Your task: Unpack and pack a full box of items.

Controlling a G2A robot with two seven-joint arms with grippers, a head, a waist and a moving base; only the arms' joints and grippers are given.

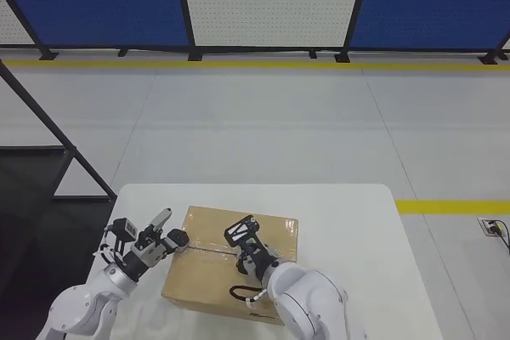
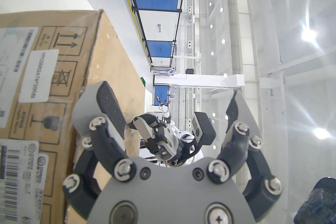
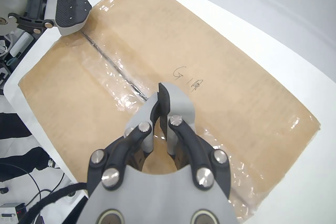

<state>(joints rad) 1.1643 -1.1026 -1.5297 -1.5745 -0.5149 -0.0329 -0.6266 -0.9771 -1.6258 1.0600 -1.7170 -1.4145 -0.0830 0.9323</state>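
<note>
A closed cardboard box (image 1: 212, 272) lies on the white table (image 1: 357, 246), its top seam (image 3: 113, 64) covered with clear tape. My right gripper (image 3: 163, 93) is shut, its tips down on the tape near the middle of the seam, beside a handwritten mark. In the top view it (image 1: 243, 240) sits over the box's middle. My left gripper (image 2: 170, 107) is open at the box's left end; one finger pad (image 3: 69, 13) rests against the top edge where the seam ends, the other finger (image 2: 236, 112) hangs free in the air. The labelled side of the box (image 2: 47, 72) faces it.
A black metal frame (image 1: 42, 153) stands off the table's left side. Cables and a small device (image 3: 15, 212) lie on the floor below the table edge. Bare table surface extends right of the box and behind it.
</note>
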